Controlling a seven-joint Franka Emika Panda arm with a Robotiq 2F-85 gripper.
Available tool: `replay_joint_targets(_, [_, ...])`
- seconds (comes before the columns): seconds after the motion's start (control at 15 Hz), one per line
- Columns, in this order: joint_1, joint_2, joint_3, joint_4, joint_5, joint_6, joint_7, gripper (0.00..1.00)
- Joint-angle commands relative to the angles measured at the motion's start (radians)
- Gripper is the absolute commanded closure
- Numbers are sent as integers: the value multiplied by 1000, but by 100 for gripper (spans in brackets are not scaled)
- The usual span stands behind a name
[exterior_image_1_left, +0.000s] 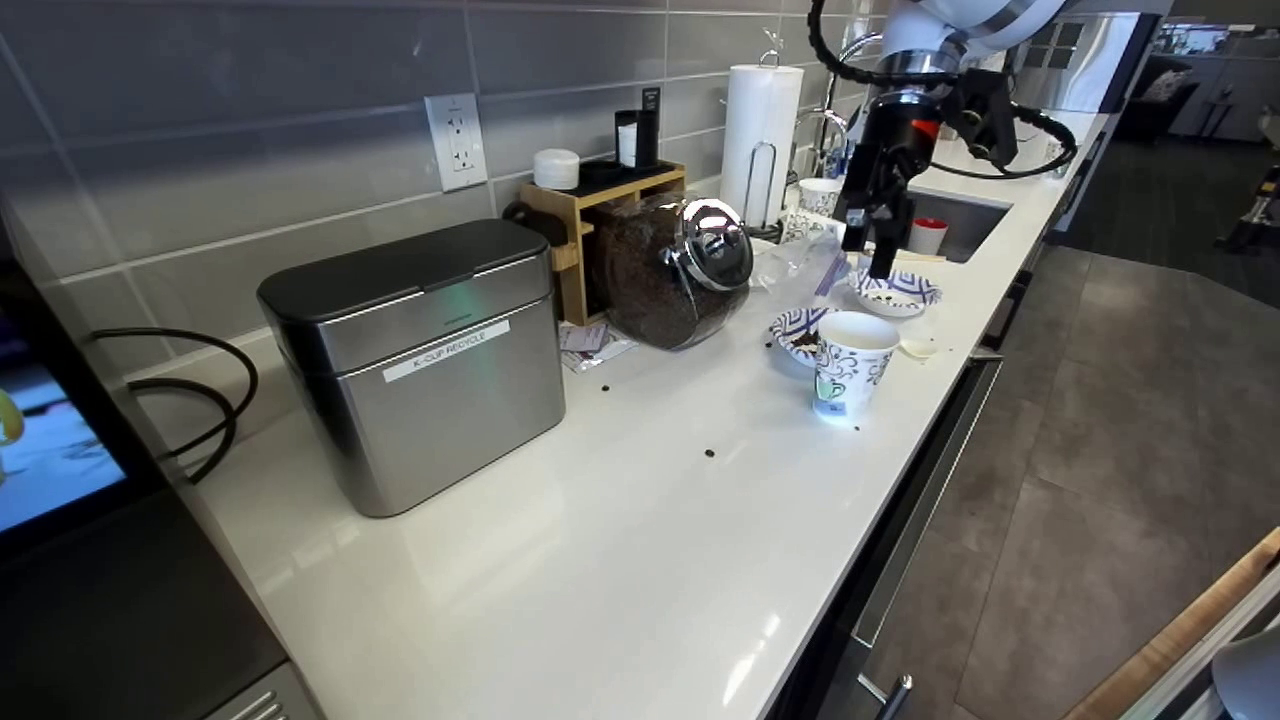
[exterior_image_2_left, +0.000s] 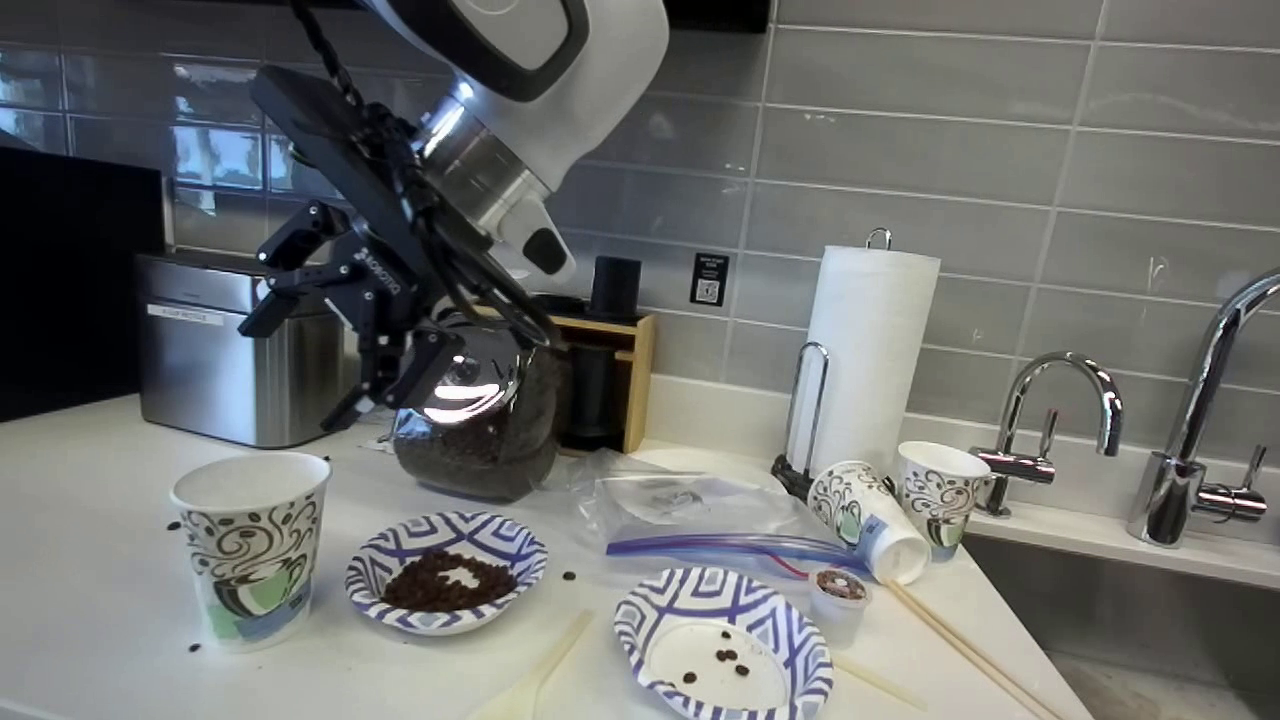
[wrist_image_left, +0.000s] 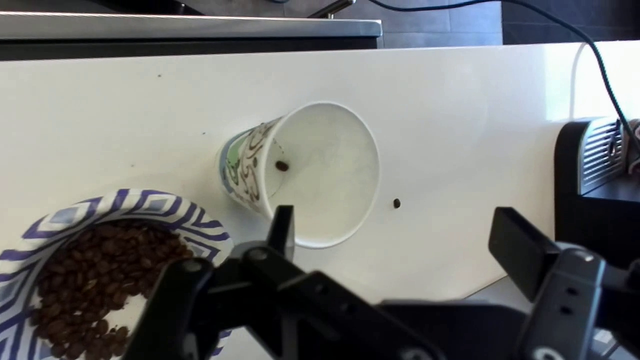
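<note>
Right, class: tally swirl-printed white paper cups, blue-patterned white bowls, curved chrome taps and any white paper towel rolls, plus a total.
Swirl-printed white paper cups: 3
Blue-patterned white bowls: 2
Curved chrome taps: 2
White paper towel roll: 1
Total: 8

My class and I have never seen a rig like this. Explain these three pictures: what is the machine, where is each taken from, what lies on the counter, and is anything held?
The machine is one robot arm, ending in a tool with two black fingers. Two pictures look at it from outside, from different places; the third is taken from its own wrist, so the fingers loom large.

On the white counter stands an upright patterned paper cup; the wrist view shows a bean inside it. Beside it sits a bowl with a heap of dark beans, and a second bowl holds only a few. A clear zip bag and a lidded jar are there too.

Nothing is held: the tool hangs open above the counter.
</note>
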Motion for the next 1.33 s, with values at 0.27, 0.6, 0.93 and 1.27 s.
replay_joint_targets(0.27, [77, 7, 48, -27, -75, 107, 264, 0])
replay_joint_targets(0.6, [102, 29, 66, -47, -142, 155, 344, 0])
replay_joint_targets(0.93, [113, 43, 73, -66, -205, 179, 398, 0])
replay_joint_targets(1.27, [119, 44, 77, -82, -196, 234, 442, 0])
